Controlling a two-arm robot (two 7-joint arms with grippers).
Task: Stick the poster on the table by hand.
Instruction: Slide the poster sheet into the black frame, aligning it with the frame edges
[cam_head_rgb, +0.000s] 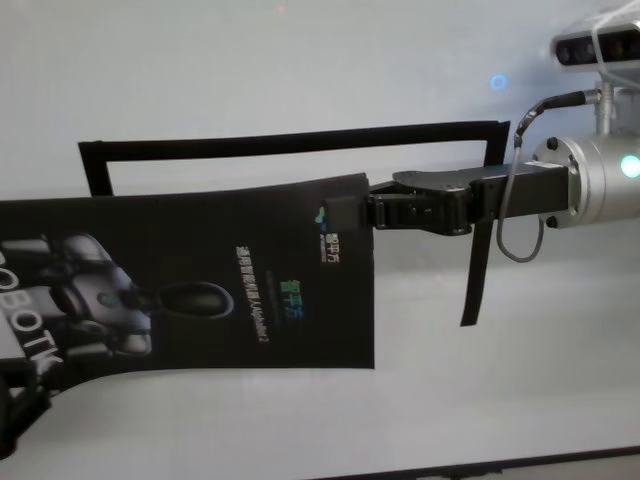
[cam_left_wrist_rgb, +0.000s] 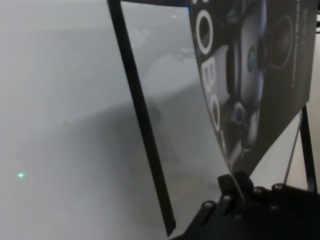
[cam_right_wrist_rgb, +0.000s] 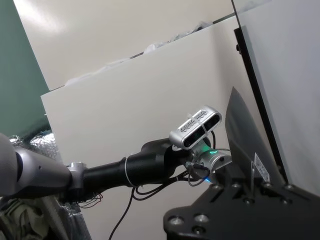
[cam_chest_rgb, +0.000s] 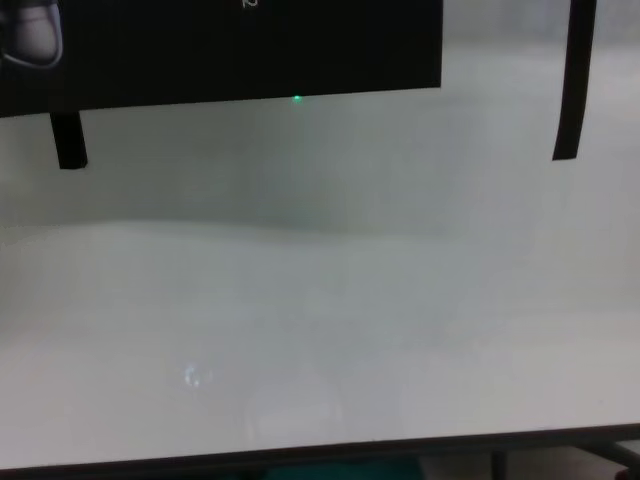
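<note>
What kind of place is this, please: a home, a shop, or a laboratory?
Probably a robot laboratory or test room: a plain white table with black tape strips, white boards against a wall, and both grippers, right gripper and left gripper, holding a poster.

Head camera looks down from above on the desk (cam_head_rgb: 300, 60), taking in the poster (cam_head_rgb: 200, 280) and the black tape strips (cam_head_rgb: 290, 140). Chest camera sits lower and nearer, facing the desk's near edge, sharing only the poster's lower edge and two strip ends. Left wrist camera looks closely along the poster; right wrist camera faces off the desk toward a wall.
</note>
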